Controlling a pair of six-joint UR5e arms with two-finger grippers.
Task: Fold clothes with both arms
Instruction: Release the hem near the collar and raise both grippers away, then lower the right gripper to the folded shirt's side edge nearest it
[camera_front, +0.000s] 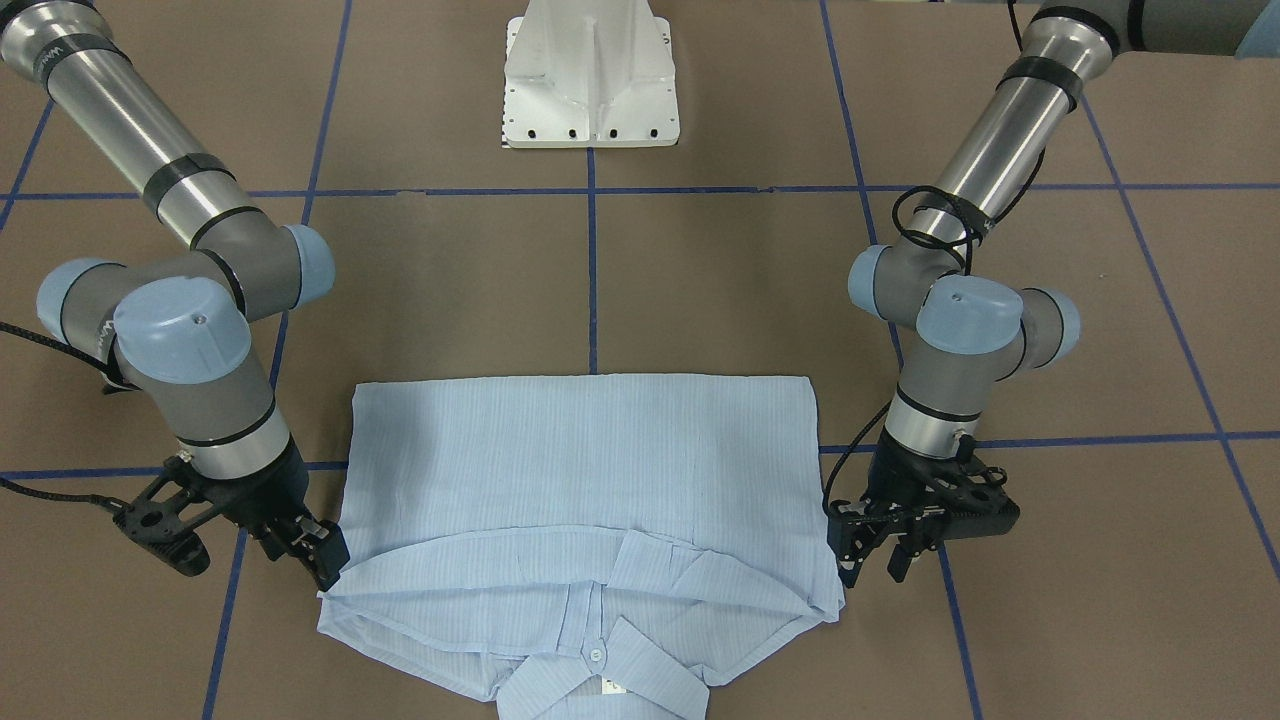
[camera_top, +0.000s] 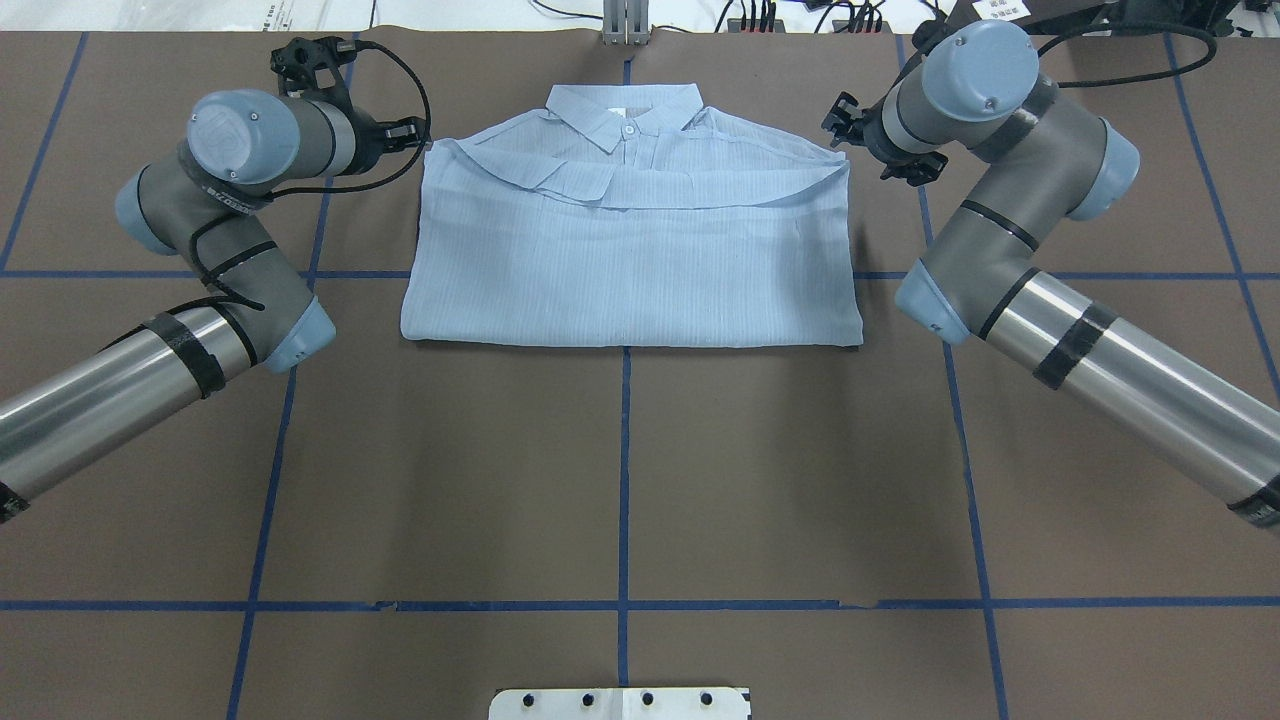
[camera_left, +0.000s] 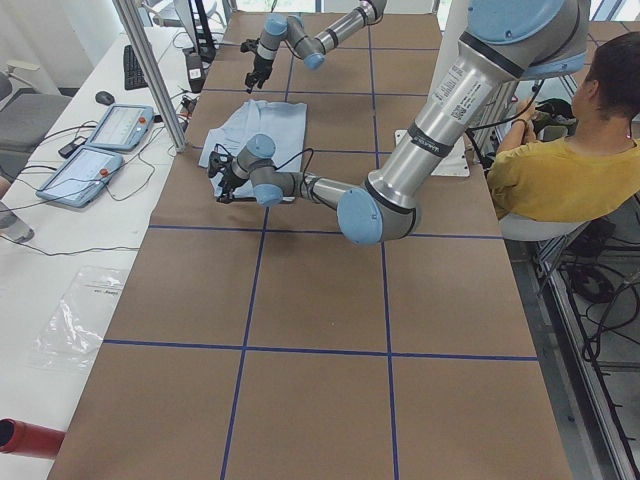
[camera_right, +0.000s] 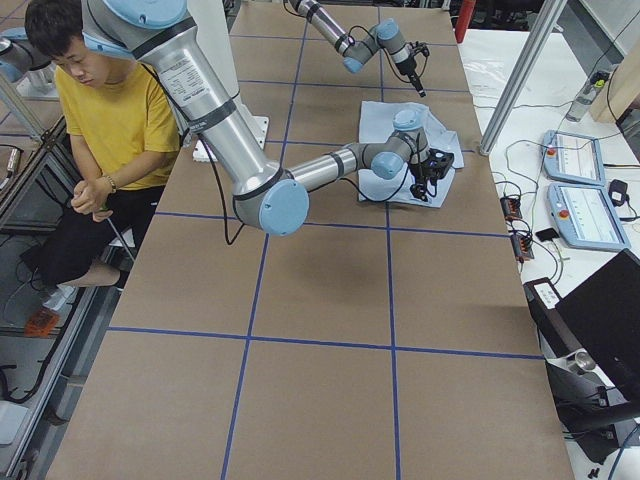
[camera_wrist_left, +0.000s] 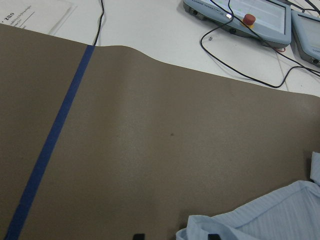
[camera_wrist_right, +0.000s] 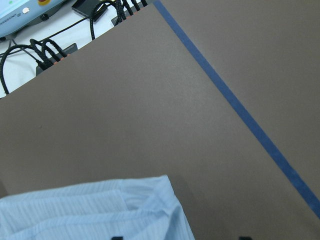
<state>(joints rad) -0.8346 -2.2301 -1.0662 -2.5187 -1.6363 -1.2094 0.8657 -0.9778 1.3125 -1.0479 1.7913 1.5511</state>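
Observation:
The light blue striped shirt (camera_front: 580, 460) (camera_top: 630, 260) lies flat at the far side of the table. Its lower part is folded up toward the buttoned collar (camera_top: 620, 105). My left gripper (camera_front: 872, 560) (camera_top: 418, 135) stands open at the shirt's shoulder corner on my left. The left wrist view shows that corner (camera_wrist_left: 260, 215) lying between and beside the fingertips. My right gripper (camera_front: 318, 560) (camera_top: 838, 115) is open at the opposite shoulder corner. In the right wrist view the cloth corner (camera_wrist_right: 85, 210) lies by the inner fingertip. Neither gripper holds cloth.
The white pedestal base (camera_front: 590, 80) (camera_top: 620, 705) sits at the robot's side of the table. Blue tape lines (camera_top: 625, 470) cross the brown surface. Teach pendants (camera_wrist_left: 250, 20) and cables (camera_wrist_right: 45, 50) lie past the far edge. A seated person (camera_left: 560, 170) (camera_right: 110, 110) is beside the robot.

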